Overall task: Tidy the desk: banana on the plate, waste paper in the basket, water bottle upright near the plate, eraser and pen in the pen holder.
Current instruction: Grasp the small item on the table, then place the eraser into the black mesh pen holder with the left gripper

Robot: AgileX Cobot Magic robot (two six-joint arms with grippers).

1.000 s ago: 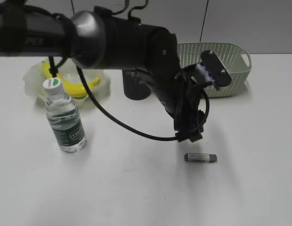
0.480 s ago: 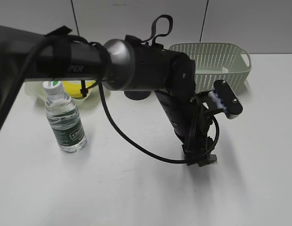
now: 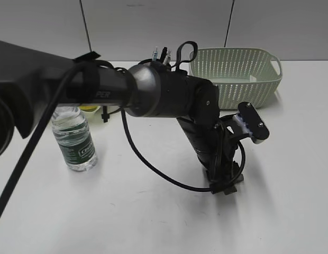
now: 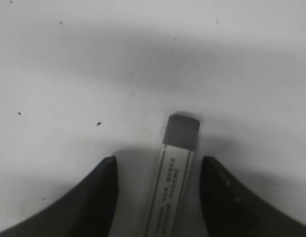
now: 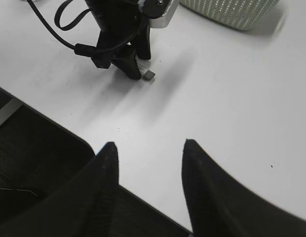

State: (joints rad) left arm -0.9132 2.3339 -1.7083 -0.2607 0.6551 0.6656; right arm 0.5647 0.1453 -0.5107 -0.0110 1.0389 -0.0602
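Your left gripper [image 4: 158, 170] sits spread wide, eraser [image 4: 175, 170] between its fingers, untouched; your right gripper [image 5: 148, 153] hangs spread, empty.

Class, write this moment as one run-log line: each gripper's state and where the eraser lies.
left gripper: open, straddling eraser | eraser: flat on desk, not gripped | right gripper: open, empty, above desk

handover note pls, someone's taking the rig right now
Left gripper: open, down on the desk, fingers either side of the eraser, not closed on it.
Right gripper: open, empty, above bare desk.
Water bottle: upright. Banana: mostly hidden behind the left arm. Basket: back right; contents can't be seen.
Left: grasp eraser, drop it in the pen holder. Holder and pen not clearly visible.
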